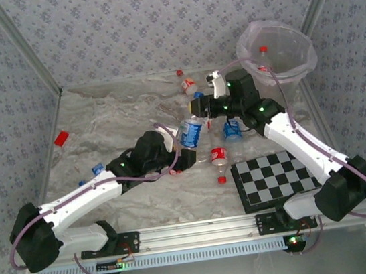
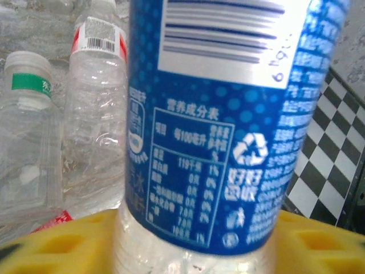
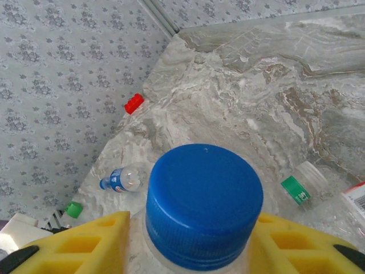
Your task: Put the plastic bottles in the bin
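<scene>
A clear plastic bottle (image 1: 190,133) with a blue label hangs tilted above the table's middle, held between both arms. My left gripper (image 1: 179,152) is at its lower body, and the yellow fingers (image 2: 57,242) lie against both sides of the bottle (image 2: 217,142). At the top end my right gripper (image 1: 201,113) is closing around the neck just under the blue cap (image 3: 204,200). The bin (image 1: 276,47) stands at the far right with a red-capped bottle (image 1: 263,50) inside. More bottles lie on the table: a red-labelled one (image 1: 218,154), a blue-labelled one (image 1: 231,130) and another (image 1: 188,84) near the back.
A checkerboard (image 1: 276,177) lies at the near right. A red block (image 1: 61,138) sits at the far left and a small blue-labelled bottle (image 1: 97,168) lies by the left arm. A red-labelled bottle (image 2: 94,103) and a green-labelled one (image 2: 28,131) lie below the held bottle.
</scene>
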You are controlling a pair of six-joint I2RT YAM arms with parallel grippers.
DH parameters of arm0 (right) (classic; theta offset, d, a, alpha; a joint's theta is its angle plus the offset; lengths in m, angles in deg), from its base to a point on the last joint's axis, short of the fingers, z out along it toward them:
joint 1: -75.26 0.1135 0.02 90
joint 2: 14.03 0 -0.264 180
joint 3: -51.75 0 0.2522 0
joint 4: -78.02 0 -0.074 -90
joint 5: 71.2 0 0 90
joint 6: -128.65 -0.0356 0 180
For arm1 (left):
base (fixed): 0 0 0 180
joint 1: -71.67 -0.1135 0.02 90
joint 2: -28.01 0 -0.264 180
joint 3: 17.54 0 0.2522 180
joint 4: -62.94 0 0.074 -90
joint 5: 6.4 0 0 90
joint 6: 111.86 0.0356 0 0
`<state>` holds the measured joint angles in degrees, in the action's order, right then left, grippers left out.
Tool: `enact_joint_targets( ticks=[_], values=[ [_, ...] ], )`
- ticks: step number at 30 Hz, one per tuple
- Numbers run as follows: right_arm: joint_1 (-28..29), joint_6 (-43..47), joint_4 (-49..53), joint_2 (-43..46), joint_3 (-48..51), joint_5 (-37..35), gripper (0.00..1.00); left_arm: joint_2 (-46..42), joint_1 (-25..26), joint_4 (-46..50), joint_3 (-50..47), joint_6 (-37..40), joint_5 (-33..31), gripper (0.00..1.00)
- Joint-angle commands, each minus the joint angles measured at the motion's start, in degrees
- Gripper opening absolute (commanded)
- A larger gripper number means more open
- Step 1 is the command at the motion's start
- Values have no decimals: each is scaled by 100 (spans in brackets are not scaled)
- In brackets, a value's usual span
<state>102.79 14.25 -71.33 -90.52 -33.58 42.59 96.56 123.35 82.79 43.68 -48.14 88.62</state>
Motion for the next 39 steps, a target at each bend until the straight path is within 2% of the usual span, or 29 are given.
enact_joint_targets(
  ticks=[1,3,6,8,12,14,16,19,25,33,39],
  values=[
    [-215,453,565,242,-737,-430,42,-299,18,-122,-108,-96,-310,95],
    [-349,695,924,257,-1170,-734,41,-435,18,-5,-153,-95,-492,99],
    [-737,1091,1466,289,-1961,-1237,38,-624,22,169,-274,-95,-636,99],
    [-951,1206,1718,320,-2460,-1834,36,-747,17,212,-418,-167,-709,99],
    [-1203,1999,2101,278,-3308,-3461,25,-1099,18,217,-774,-456,-881,98],
    [-1516,2201,1924,161,-3498,-4146,19,-1318,17,226,-916,-555,-1012,98],
    [-1949,2340,1428,1,-3479,-4607,7,-1573,18,265,-1014,-593,-1113,97],
    [-2473,2291,1227,-462,-3740,-4615,0,-1863,17,389,-1041,-597,-1205,97],
    [-2532,2388,973,-1276,-3961,-4455,0,-2194,18,680,-1091,-707,-1419,97],
    [-2532,2324,1984,-2137,-4172,-4019,0,-2367,9,1132,-1095,-671,-1721,96],
    [-2632,2142,3184,-3043,-5039,-3633,0,-2400,-49,1283,-1022,-436,-1953,96]
  ],
)
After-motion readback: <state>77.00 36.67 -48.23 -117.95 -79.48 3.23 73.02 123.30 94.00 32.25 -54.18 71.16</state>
